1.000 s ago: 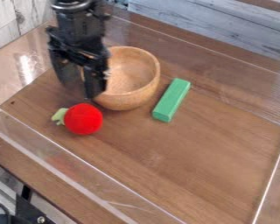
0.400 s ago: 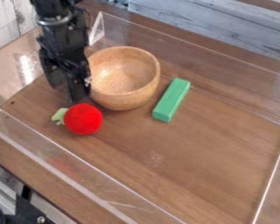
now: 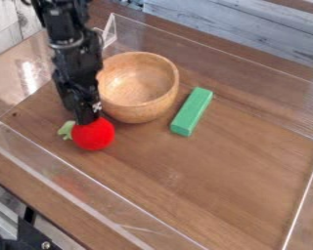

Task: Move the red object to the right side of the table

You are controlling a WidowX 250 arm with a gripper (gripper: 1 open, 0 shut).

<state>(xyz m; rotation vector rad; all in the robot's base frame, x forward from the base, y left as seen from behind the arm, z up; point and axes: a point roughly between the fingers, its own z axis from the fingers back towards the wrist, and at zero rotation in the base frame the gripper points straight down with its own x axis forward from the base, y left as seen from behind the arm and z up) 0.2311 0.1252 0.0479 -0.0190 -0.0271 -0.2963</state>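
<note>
Down toward the red toy has come my gripper, which was higher and farther back beside the bowl; toy and bowl have not moved. I judge that I am at the grasping step: next I should settle the fingers around the toy, close them, then lift. The toy lies on the table, just beside the bowl, on its near side. My arm reaches from behind the bowl, past its left side, fingers pointing down. Whether they already grip the toy, I cannot tell.
</note>
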